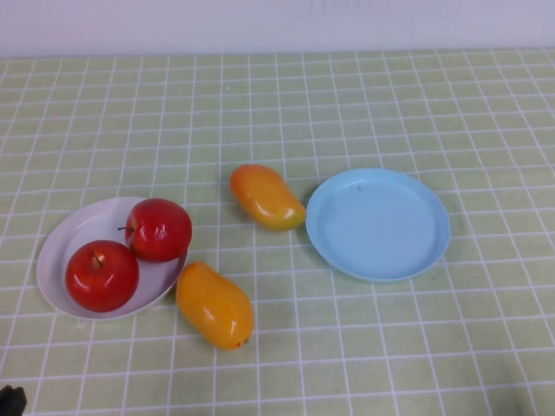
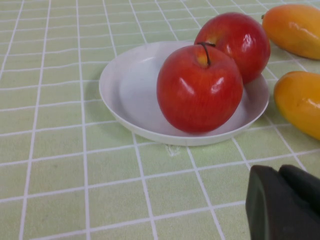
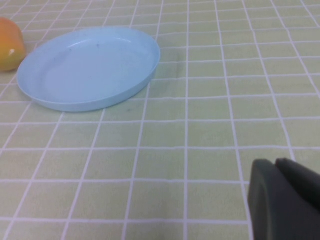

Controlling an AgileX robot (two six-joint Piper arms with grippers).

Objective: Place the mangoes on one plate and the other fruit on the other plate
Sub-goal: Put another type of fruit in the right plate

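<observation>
Two red apples [image 1: 130,251] are seated on the white plate [image 1: 65,238] at lower left. Two mangoes [image 1: 238,260] lie on the green checked cloth [image 1: 364,95], one touching the empty blue plate [image 1: 378,224] right of centre. Of the two grippers, only the left is seen from above, low at the near edge; their opening cannot be told.

Table cover [image 1: 364,104]: pale green cloth with a white grid of squares, spread across the whole surface.
Wall [image 1: 277,22]: plain white, running along the table's far edge.
Light: even and soft, casting faint shadows only.
</observation>
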